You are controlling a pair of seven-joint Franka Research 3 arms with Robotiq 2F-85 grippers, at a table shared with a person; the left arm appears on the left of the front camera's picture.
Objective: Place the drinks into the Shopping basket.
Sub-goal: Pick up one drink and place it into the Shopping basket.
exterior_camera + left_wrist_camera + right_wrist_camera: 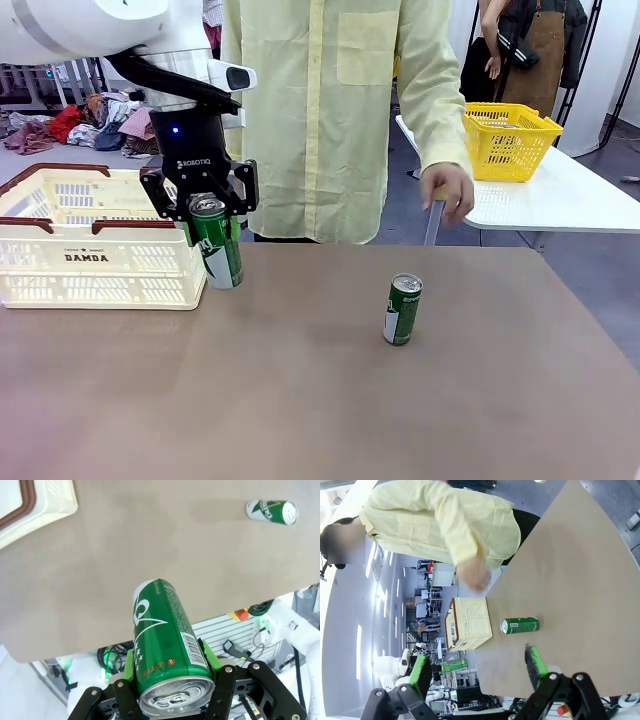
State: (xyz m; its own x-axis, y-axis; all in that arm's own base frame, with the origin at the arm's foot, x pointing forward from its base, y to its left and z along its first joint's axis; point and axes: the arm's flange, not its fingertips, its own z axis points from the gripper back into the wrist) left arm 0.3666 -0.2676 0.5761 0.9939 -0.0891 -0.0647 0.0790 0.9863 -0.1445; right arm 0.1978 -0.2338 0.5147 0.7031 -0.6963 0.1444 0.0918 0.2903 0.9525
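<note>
Clamped the held can (218, 258), a green one, between the pads of the left gripper (210, 232), with the grip high up, just under the silver top. Hung clear of the table (300, 400), long axis close to upright but tipped a little (base toward the right in the front view). Sat just to the right of the Shopping basket (120, 285), beside its right wall and not over the opening. Seemed to reach below the brown rim with its base, though hard to judge in depth. Judged the coming move to turn on that one relation: basket to the left of the jaws, so up enough to clear the rim, then left over the opening before any release. Risked a knock of the base against the rim otherwise.

Found the second can (403, 310), also green, upright on the table right of the middle, well apart from the basket and touching nothing. Showed the right gripper (477, 666) spread wide with nothing between its fingers, facing that can across bare table in the right wrist view. Judged the right arm the nearer one for it. Noted the person's hand (450, 192) at the far edge, apart from both cans.
</note>
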